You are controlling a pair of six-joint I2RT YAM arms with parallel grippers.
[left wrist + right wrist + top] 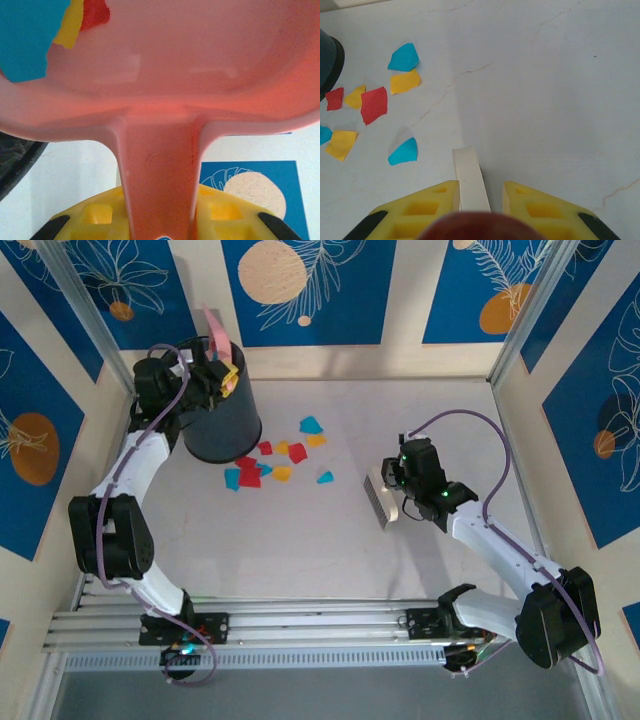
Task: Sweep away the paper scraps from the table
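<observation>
The left gripper (160,212) (213,372) is clenched on the handle of a pink dustpan (175,75) (213,325), its yellow fingers (95,215) pressing the handle from both sides. The handle's long axis runs straight away from the wrist, and the pan's mouth points away from the gripper. The pan is held above a dark round bin (220,425), and a blue, a yellow and a red scrap lie at the left side of the pan. The right gripper (480,192) (398,488) is closed around a pale brush-like tool (470,180) (382,498), well apart from the bin, with the tool's broad side facing towards it. Between the bin and this tool, loose paper scraps (297,452) (374,104) in red, yellow and blue lie flat on the white table (330,560) (545,100). They form a loose band just beside the bin's base, and its long axis slants from the bin's near side away towards the back wall. A single blue scrap lies nearest the tool.
</observation>
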